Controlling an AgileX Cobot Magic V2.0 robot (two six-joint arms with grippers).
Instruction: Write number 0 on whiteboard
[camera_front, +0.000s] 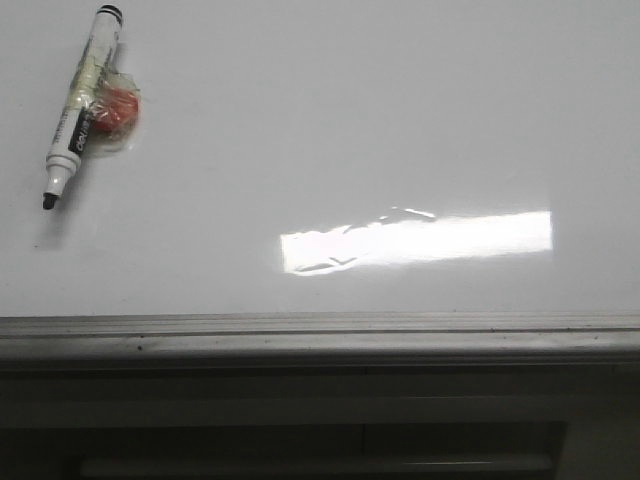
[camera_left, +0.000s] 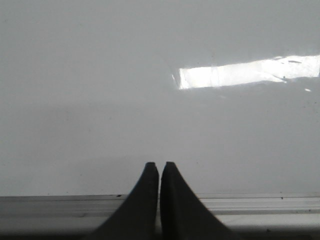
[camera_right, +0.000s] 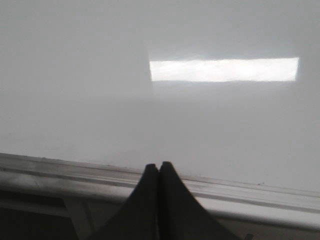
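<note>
The whiteboard (camera_front: 330, 120) is a glossy white board with a grey metal frame along its near edge and a bright rectangular glare. No number 0 shows on it in any view. A white marker pen (camera_front: 82, 105) with a black tip lies at the far left of the board, tip towards the near edge. My left gripper (camera_left: 159, 164) is shut and empty over the board's near frame. My right gripper (camera_right: 159, 164) is shut and empty over the same frame edge. Neither gripper shows in the front view.
A small red object (camera_front: 115, 110) wrapped in clear plastic lies against the marker pen. The grey frame (camera_front: 320, 335) runs along the near edge, with a dark gap below it. The board also fills the left wrist view (camera_left: 100, 90) and the right wrist view (camera_right: 75, 75).
</note>
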